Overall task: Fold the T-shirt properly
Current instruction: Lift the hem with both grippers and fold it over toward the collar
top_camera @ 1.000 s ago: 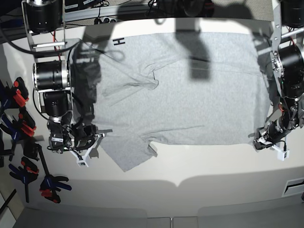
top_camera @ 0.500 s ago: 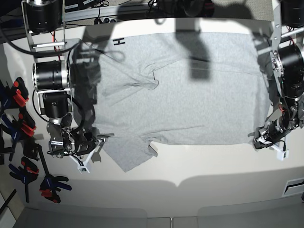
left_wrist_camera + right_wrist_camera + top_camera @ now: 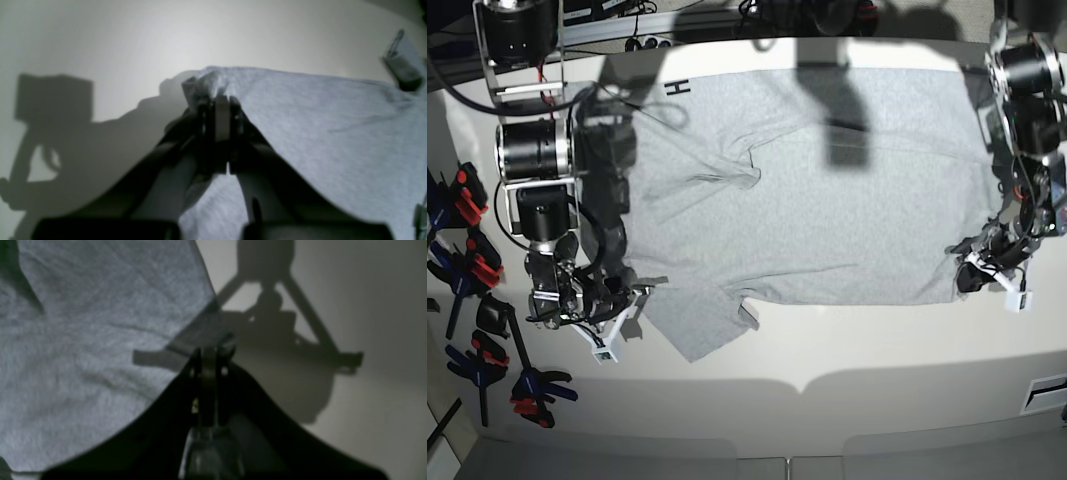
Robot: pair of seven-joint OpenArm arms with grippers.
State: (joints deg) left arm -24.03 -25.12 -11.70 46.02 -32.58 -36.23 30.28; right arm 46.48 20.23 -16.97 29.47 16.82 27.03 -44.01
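Note:
The light grey T-shirt [image 3: 827, 200] lies spread flat on the white table [image 3: 847, 350], with a black letter [image 3: 677, 88] showing at its far left edge. My left gripper [image 3: 965, 273] is at the shirt's near right corner. In the left wrist view it [image 3: 217, 100] is shut on that corner, and cloth [image 3: 333, 133] bunches up at its tips. My right gripper [image 3: 635, 298] is at the edge of the near left sleeve. In the right wrist view it [image 3: 209, 351] is shut, with a shadowed strip of the shirt's [image 3: 83, 340] hem at its tips.
Several blue and red spring clamps [image 3: 467, 260] lie along the table's left edge. A rail with cables [image 3: 647, 25] runs along the back. A small fold [image 3: 745, 175] bumps up in the shirt's middle left. Bare table lies in front of the shirt.
The arm on the base view's right has swung back and drawn its gripper slightly inward with the shirt corner. The other gripper has shifted only slightly at the sleeve edge.

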